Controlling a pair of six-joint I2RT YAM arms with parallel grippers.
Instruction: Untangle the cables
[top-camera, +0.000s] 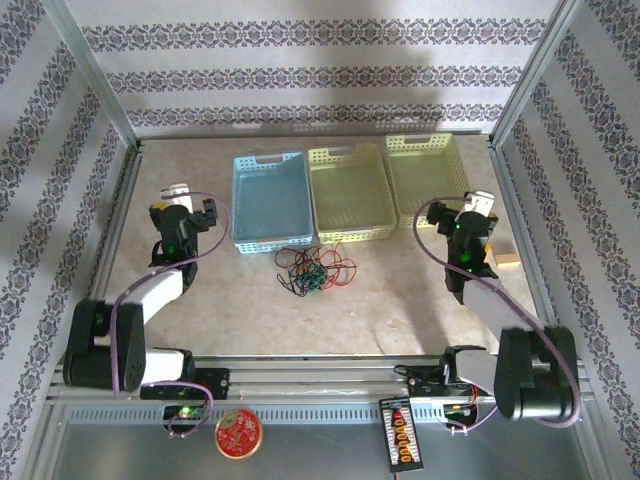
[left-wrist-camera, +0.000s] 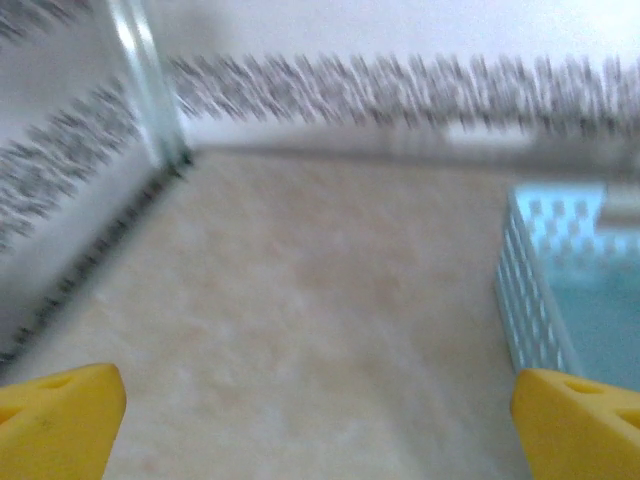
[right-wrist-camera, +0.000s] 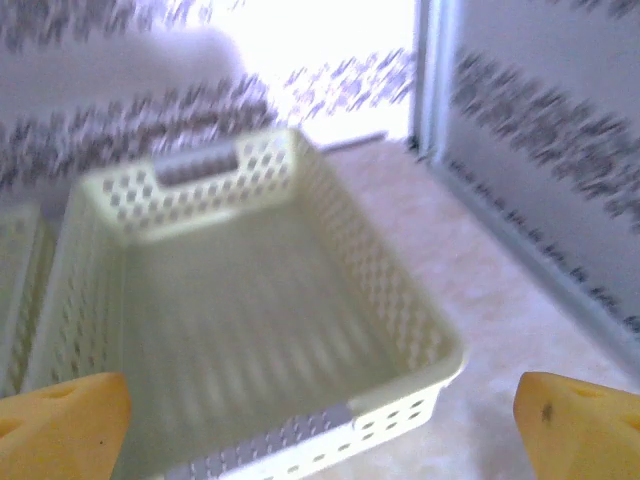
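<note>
Overlapping cables (top-camera: 315, 270), individual strands indistinct

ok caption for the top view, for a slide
Tangled cables lie before three baskets, left gripper and right gripper flanking them.

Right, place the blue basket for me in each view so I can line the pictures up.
Top external: blue basket sits far centre-left, leftmost in the row of three.
Left wrist: its perforated corner stands at the right edge, mid-height.
Right wrist: this camera faces the rightmost yellow basket instead.
Shared landmark: the patterned wall band along the back, blurred across the top in both wrist views.
</note>
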